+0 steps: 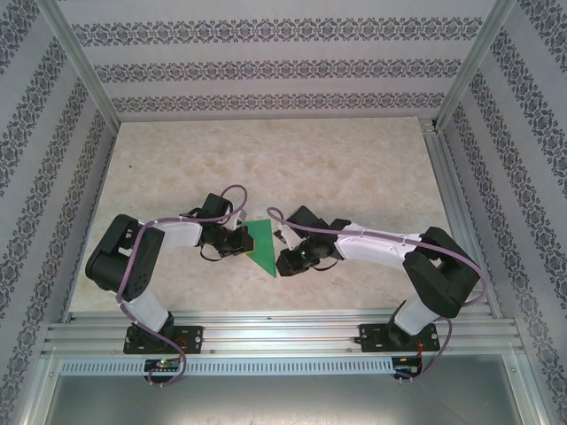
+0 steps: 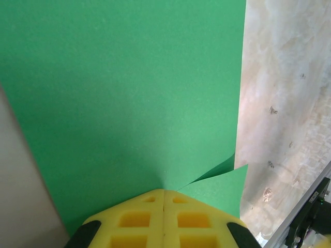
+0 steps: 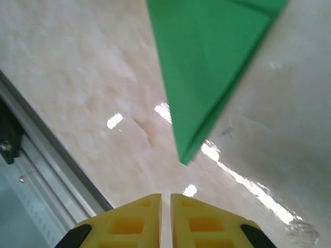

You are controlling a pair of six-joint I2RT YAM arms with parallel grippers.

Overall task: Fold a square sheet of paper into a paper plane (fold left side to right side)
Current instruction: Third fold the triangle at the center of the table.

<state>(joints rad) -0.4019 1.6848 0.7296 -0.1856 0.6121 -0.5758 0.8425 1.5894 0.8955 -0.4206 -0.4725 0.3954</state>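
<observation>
Left gripper (image 2: 164,193) pinches folded green paper (image 2: 129,93); right gripper (image 3: 166,196) closed nearby

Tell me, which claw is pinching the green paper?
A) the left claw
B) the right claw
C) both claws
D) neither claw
A: the left claw is shut on the green paper, while the right claw sits apart from the paper's pointed tip.
</observation>
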